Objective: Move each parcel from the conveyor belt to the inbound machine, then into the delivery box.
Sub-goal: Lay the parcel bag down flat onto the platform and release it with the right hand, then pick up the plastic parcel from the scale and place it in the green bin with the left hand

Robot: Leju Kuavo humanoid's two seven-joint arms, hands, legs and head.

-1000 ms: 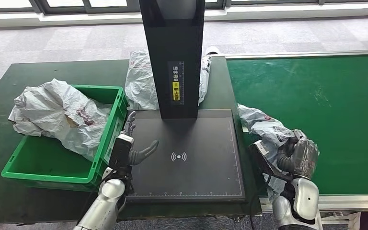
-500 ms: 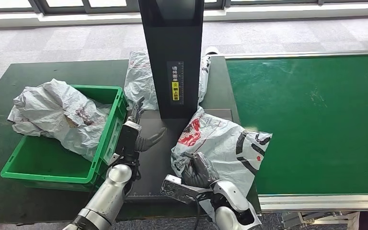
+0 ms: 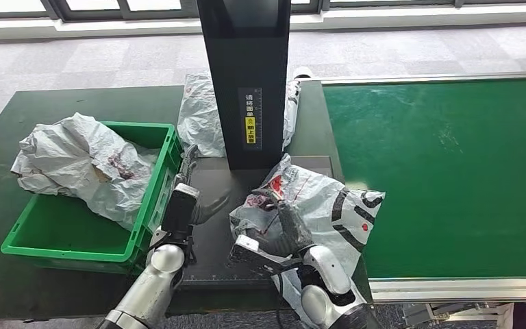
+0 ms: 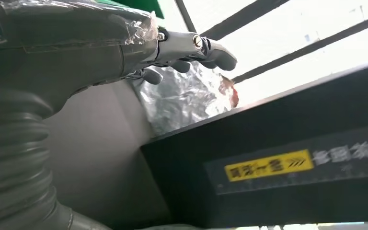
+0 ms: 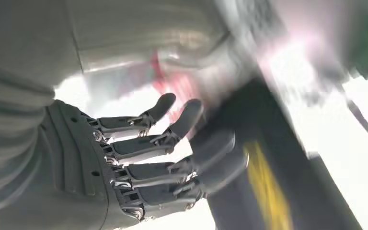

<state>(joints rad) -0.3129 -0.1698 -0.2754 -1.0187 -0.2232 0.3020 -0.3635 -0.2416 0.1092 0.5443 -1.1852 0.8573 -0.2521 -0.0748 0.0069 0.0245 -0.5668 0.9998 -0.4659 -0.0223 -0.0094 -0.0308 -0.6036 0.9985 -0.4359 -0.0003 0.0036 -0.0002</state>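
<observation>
The head view looks from high on the robot's body forward and down, far enough to take in the dark green surface, the inbound machine and the conveyor belt together. The left wrist view sits close behind the left hand and looks low along the machine's plate toward its black column, very near. The right wrist view sits just behind the right hand; it is blurred. All three views share the column with its yellow label.
</observation>
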